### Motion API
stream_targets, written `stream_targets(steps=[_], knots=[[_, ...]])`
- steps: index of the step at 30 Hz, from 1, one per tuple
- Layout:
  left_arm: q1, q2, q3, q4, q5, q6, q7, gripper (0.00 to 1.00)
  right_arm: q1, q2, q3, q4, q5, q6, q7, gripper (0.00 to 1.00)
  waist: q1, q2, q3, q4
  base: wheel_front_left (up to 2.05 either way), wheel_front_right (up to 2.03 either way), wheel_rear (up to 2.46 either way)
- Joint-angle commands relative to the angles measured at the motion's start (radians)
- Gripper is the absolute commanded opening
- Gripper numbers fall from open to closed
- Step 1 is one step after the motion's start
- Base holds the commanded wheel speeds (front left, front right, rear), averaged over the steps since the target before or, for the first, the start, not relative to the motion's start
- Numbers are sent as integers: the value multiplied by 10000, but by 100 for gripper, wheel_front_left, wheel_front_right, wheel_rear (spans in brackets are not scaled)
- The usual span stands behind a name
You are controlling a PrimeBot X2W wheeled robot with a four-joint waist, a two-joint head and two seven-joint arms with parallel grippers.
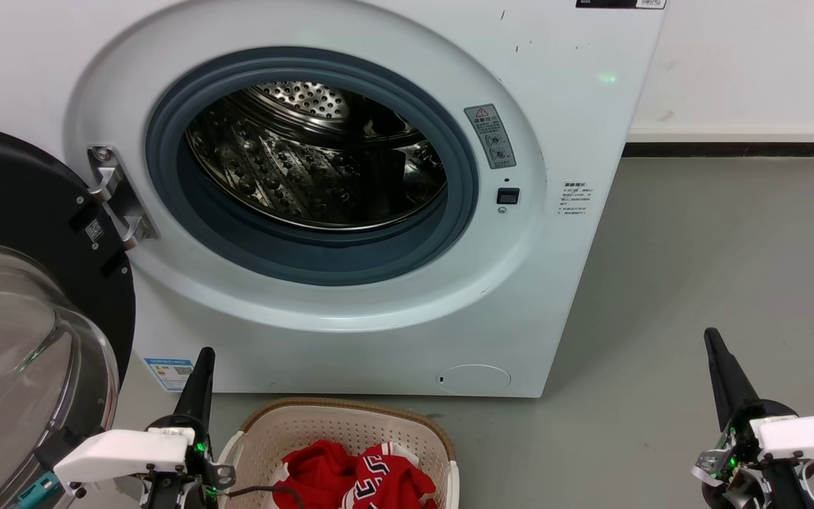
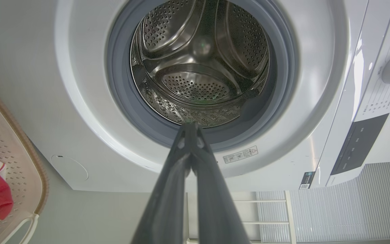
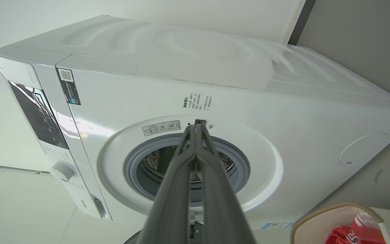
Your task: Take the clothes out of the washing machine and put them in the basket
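The white washing machine (image 1: 379, 177) stands with its black-framed glass door (image 1: 25, 318) swung open to the left. Its steel drum (image 1: 315, 155) looks bare inside, as it does in the left wrist view, drum (image 2: 201, 64). The cream basket (image 1: 294, 431) sits on the floor in front, holding the red clothes (image 1: 357, 477), one with striped trim. My left gripper (image 1: 203, 353) is shut, just left of the basket, holding nothing. Off to the right over the floor, my right gripper (image 1: 711, 336) is shut too. Both wrist views show closed tips, left gripper (image 2: 191, 127) and right gripper (image 3: 196, 128).
Grey floor (image 1: 697, 283) spreads to the right of the machine, up to a white wall with a dark skirting (image 1: 732, 148). The open door (image 1: 25, 318) crowds the left side beside my left arm.
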Motion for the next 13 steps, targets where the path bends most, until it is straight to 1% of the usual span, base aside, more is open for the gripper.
stream_targets(steps=[1,13], knots=[[-212,-15,35,12,-216,-54,76,0,-225,-46,0,14,239,-2,72,0,0,0,6,-1,0,0,0],[-350,-23,157,107,-1165,-165,290,0,-412,-48,0,163,1202,-3,302,0,0,0,58,-6,0,0,0]])
